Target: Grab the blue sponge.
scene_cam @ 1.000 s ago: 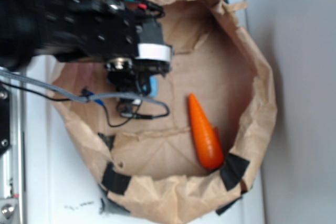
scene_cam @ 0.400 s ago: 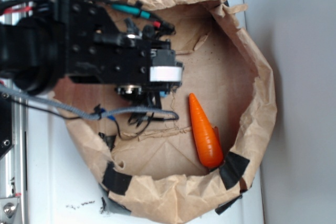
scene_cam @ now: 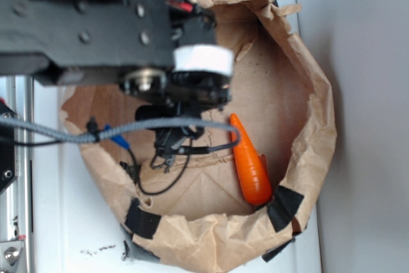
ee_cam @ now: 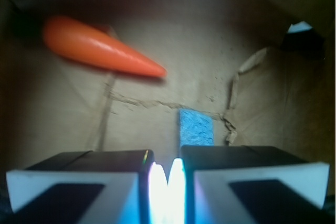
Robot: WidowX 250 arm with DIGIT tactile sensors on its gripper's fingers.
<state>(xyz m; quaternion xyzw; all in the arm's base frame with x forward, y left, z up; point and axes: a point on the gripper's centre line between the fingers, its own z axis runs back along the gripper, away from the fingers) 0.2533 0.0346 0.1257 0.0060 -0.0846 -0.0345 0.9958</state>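
My jaws are nearly closed, empty. The sponge lies flat just ahead on the bag floor; the carrot lies beyond, left.

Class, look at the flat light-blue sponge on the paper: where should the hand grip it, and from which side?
Probably from above, across the two long side edges of the flat light-blue speckled sponge. It lies flat on the brown paper lining, clear of the orange cone-shaped carrot, so both edges look free.

Porous blue sponge and smooth glossy carrot on creased matt paper.
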